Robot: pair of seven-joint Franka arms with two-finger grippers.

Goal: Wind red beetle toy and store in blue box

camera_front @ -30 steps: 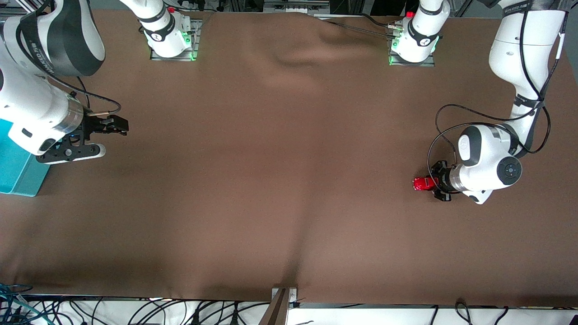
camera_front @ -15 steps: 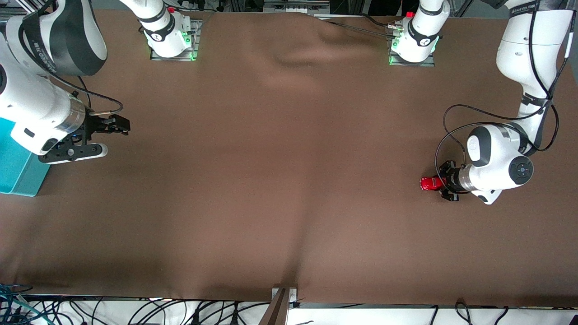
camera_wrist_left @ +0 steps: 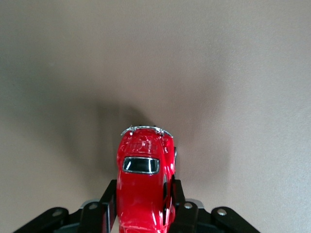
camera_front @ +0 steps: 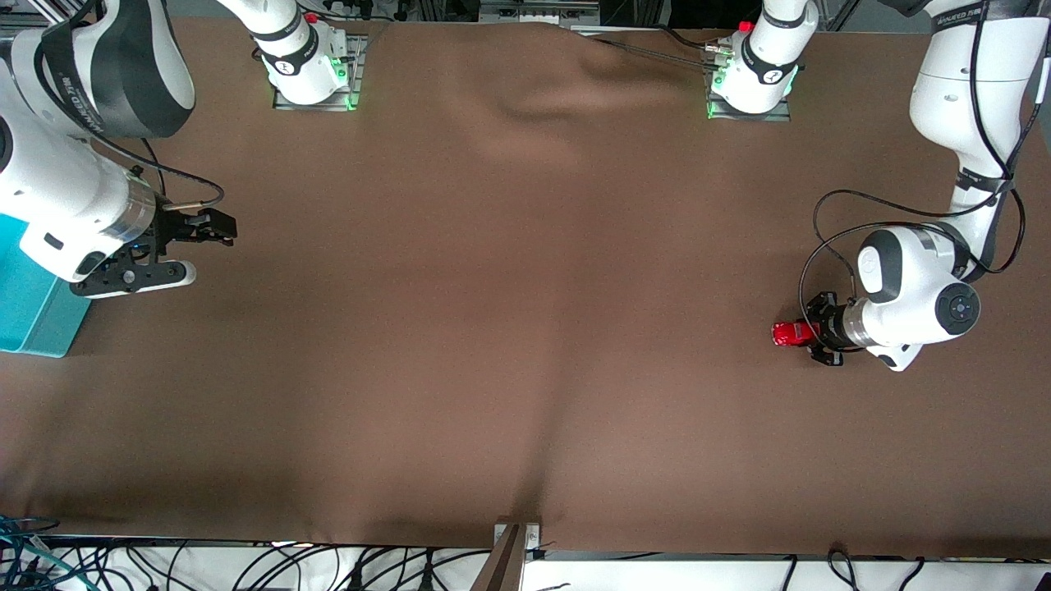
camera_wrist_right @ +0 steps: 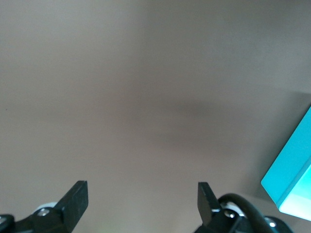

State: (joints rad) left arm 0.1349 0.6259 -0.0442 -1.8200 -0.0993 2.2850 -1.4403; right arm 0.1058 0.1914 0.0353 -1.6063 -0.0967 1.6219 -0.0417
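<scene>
At the left arm's end — left tool (camera_front: 809, 334) clamped on red beetle toy (camera_front: 789, 333); right tool (camera_front: 168, 250) wide, beside blue box (camera_front: 33, 312).

You see a plain matte brown desk (camera_front: 493, 287) filling the frame, unpatterned apart from soft shading. At the right, the red beetle toy (camera_front: 790, 334) is glossy red with a dark window and silvery trim, set between the left end effector's (camera_wrist_left: 143, 213) black fingers. At the left edge, the blue box (camera_front: 33, 304) is solid turquoise. Both arms are white with black bands and grey metal collars.
</scene>
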